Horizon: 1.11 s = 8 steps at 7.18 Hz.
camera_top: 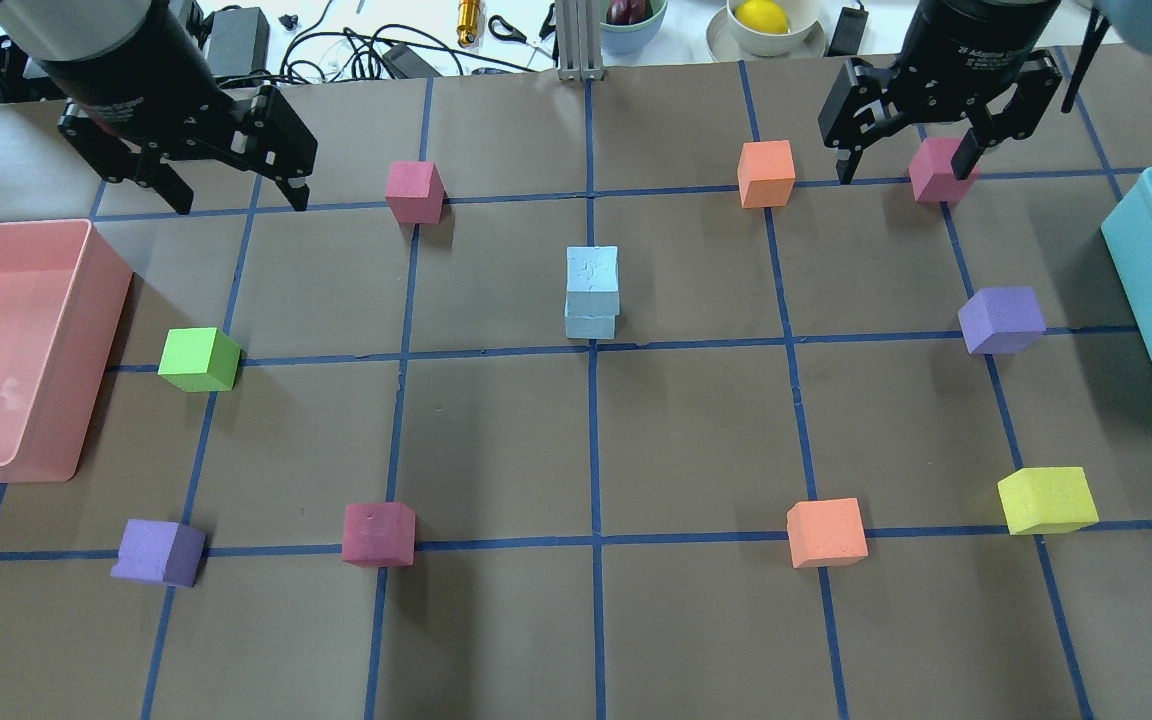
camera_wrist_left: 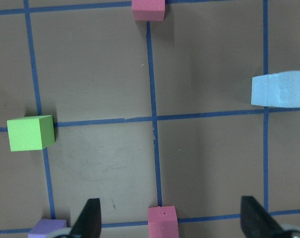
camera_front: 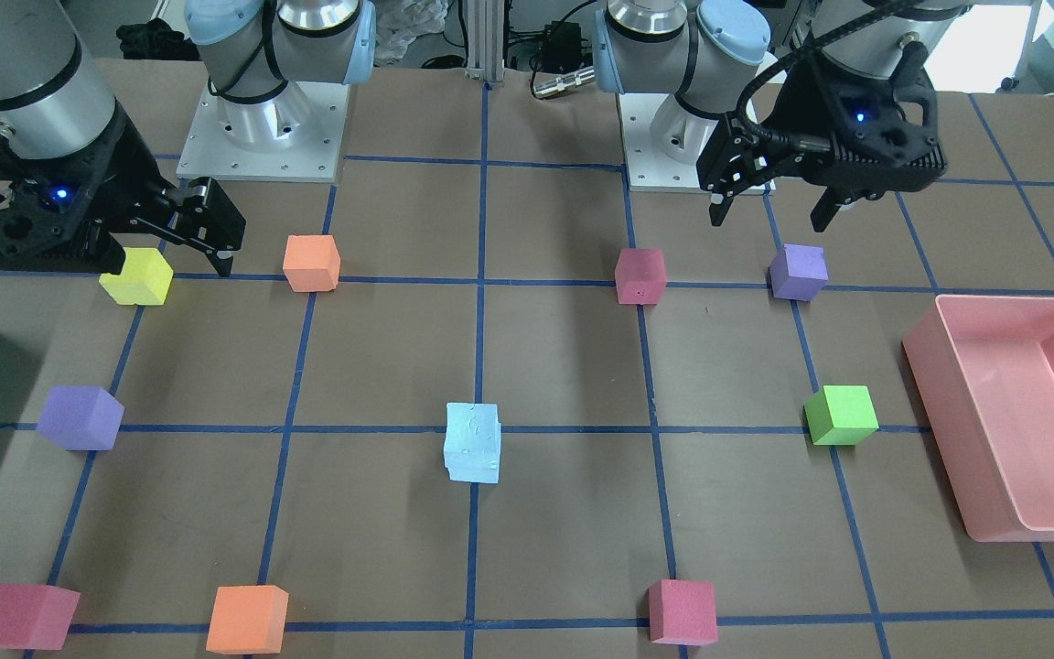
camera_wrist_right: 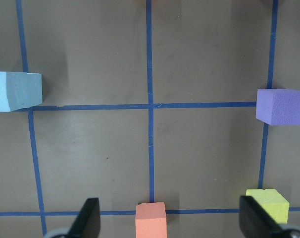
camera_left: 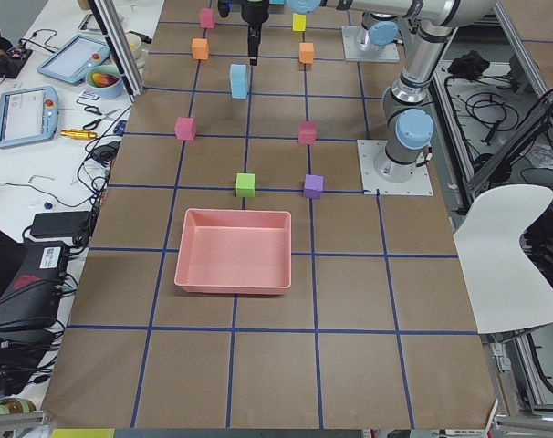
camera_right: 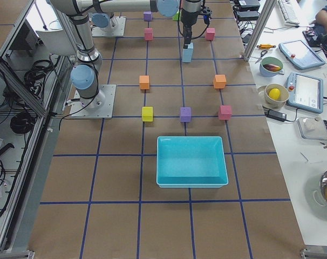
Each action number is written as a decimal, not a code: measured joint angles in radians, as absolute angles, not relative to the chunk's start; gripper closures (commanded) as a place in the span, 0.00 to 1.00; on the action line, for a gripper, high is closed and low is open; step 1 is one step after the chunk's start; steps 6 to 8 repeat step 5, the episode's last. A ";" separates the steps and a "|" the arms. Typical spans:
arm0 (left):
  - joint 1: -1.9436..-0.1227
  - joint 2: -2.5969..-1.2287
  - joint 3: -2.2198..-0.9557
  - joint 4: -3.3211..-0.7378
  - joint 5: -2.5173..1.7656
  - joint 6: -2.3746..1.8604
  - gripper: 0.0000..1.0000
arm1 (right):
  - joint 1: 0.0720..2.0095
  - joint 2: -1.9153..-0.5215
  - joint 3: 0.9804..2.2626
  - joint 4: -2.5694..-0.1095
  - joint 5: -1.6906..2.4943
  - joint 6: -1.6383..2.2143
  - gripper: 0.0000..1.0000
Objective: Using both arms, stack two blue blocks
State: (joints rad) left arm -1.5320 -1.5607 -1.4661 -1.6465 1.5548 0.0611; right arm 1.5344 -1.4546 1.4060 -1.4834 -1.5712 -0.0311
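Observation:
Two pale blue blocks [camera_top: 592,292] stand stacked one on the other at the middle of the table, the top one slightly turned; the stack also shows in the front-facing view [camera_front: 472,444]. A blue face shows at the edge of the left wrist view [camera_wrist_left: 281,89] and of the right wrist view [camera_wrist_right: 16,90]. My left gripper [camera_top: 239,203] is open and empty, raised at the far left, well away from the stack. My right gripper [camera_top: 903,172] is open and empty, raised at the far right above the table.
A pink bin [camera_top: 101,350] sits at the left edge and a teal bin [camera_top: 1151,320] at the right edge. Green [camera_top: 199,359], purple [camera_top: 1002,320], yellow [camera_top: 1046,500], orange [camera_top: 766,174] and crimson [camera_top: 414,191] cubes ring the stack.

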 measured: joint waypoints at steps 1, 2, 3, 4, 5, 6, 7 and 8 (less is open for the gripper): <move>-1.523 -1.550 -1.477 -1.631 1.551 0.060 0.00 | 1.534 -1.455 1.406 -1.484 -1.572 -0.033 0.00; -1.520 -1.546 -1.485 -1.605 1.551 0.064 0.00 | 1.534 -1.456 1.406 -1.484 -1.571 -0.033 0.00; -1.519 -1.543 -1.491 -1.592 1.551 0.066 0.00 | 1.534 -1.456 1.405 -1.485 -1.570 -0.033 0.00; -1.518 -1.538 -1.494 -1.587 1.551 0.067 0.00 | 1.534 -1.456 1.405 -1.486 -1.569 -0.034 0.00; -1.518 -1.534 -1.496 -1.585 1.549 0.067 0.00 | 1.534 -1.456 1.405 -1.487 -1.569 -0.035 0.00; -1.518 -1.534 -1.496 -1.585 1.549 0.067 0.00 | 1.534 -1.456 1.405 -1.487 -1.569 -0.035 0.00; -1.518 -1.534 -1.496 -1.585 1.549 0.067 0.00 | 1.534 -1.456 1.405 -1.487 -1.569 -0.035 0.00; -1.518 -1.534 -1.496 -1.585 1.549 0.067 0.00 | 1.534 -1.456 1.405 -1.487 -1.569 -0.035 0.00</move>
